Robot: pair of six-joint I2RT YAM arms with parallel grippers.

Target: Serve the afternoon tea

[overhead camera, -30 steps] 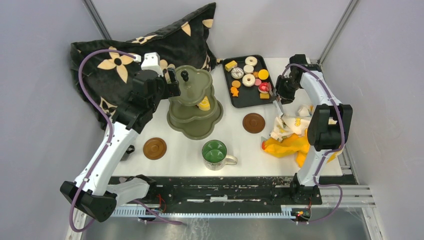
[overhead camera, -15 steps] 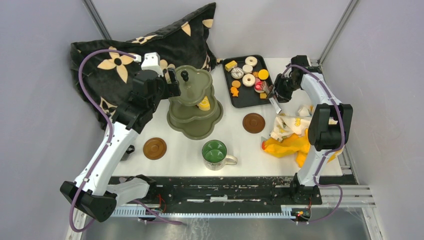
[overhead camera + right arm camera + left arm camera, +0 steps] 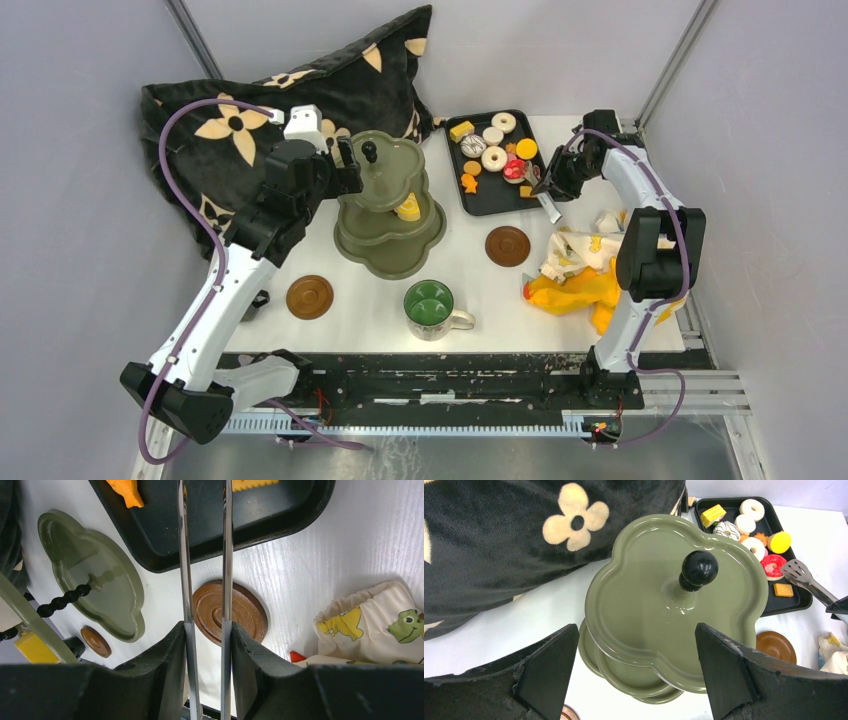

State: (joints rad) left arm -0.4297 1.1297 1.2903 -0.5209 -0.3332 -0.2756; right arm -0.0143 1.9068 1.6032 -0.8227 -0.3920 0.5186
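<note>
Editor: What's the setting?

Photographer: A white desk (image 3: 370, 300) boxed in by grey walls (image 3: 560, 50). A black floral pillow (image 3: 230, 130) is heaped at its far left corner, and a yellow cloth (image 3: 575, 290) lies at the right edge.

Editor: And the tea things?

Photographer: The olive stand (image 3: 385, 235) is left of centre, with one yellow pastry (image 3: 408, 210) on a lower tier. Toy pastries (image 3: 494, 158) fill a black tray (image 3: 490, 195) at the far edge. The mug (image 3: 432, 305) sits by the near edge, between two brown saucers (image 3: 309, 297). The left gripper (image 3: 636, 627) hovers spread wide above the stand — the right gripper (image 3: 206, 640) clamps metal tongs (image 3: 227, 555), their tips over the tray.
</note>
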